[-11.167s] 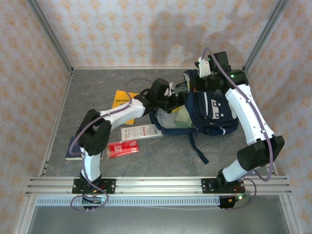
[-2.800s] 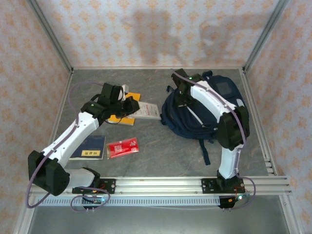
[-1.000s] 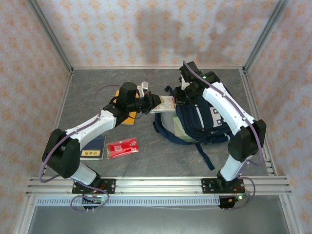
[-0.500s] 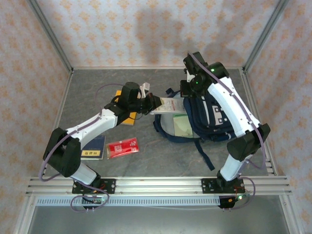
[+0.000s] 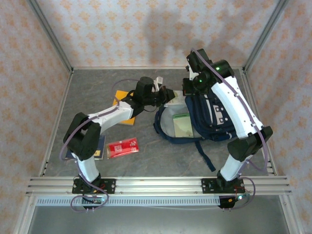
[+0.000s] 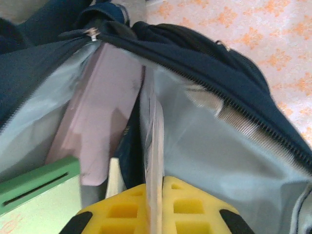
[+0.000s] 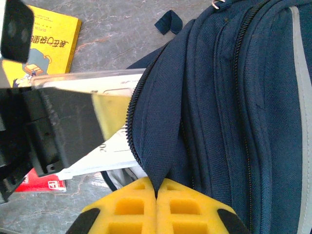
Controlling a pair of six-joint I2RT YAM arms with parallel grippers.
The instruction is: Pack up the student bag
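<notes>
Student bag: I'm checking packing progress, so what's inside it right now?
Inside the student bag lie a green booklet and a pale pink flat item. The left pincer holds a thin clear packet in the opening. Anything deeper is covered by them.

Navy student bag [image 5: 204, 127], white-striped, lies flat on desk [image 5: 161, 156], right of centre; main compartment unzipped, mouth facing left, grey lining exposed.
</notes>
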